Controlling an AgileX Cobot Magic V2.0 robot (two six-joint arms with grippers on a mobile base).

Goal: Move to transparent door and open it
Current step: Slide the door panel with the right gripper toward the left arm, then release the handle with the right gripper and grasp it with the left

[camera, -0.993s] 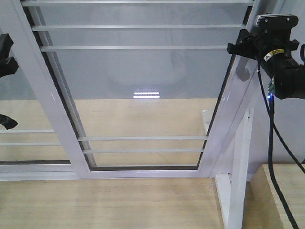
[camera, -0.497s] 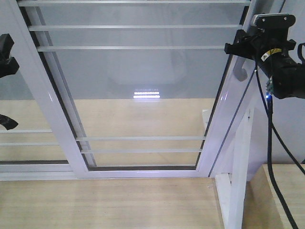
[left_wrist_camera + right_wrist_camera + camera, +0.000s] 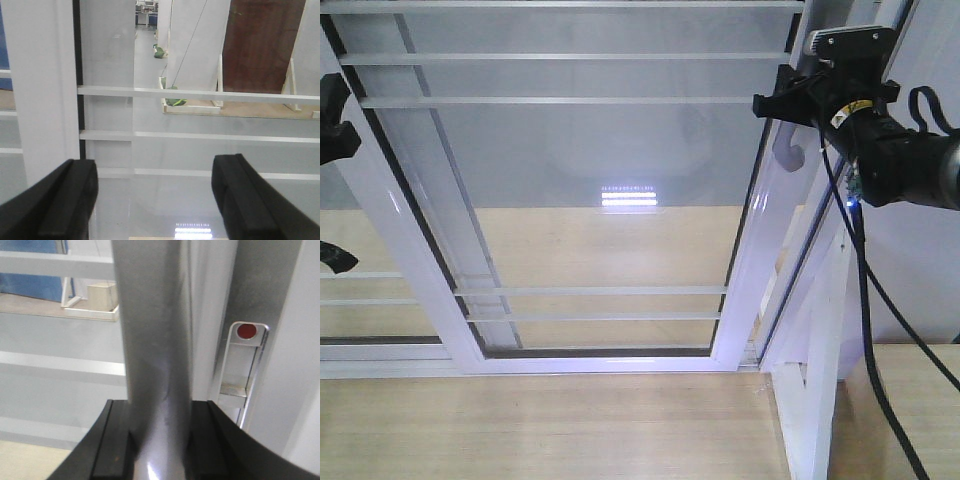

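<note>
In the front view the transparent door [image 3: 600,180] fills the middle, with the right gripper [image 3: 788,105] at upper right on its curved handle [image 3: 790,152]. The left wrist view shows the left gripper [image 3: 155,172] spread wide, holding nothing, facing barred glass [image 3: 200,115]. In the right wrist view the fingers [image 3: 112,440] clamp the handle at bottom centre.

My left fingers [image 3: 60,200] sit spread wide at five and seven o'clock; white bars [image 3: 200,95] cross the glass [image 3: 175,155] at twelve, a white frame rail [image 3: 42,75] at ten.
</note>
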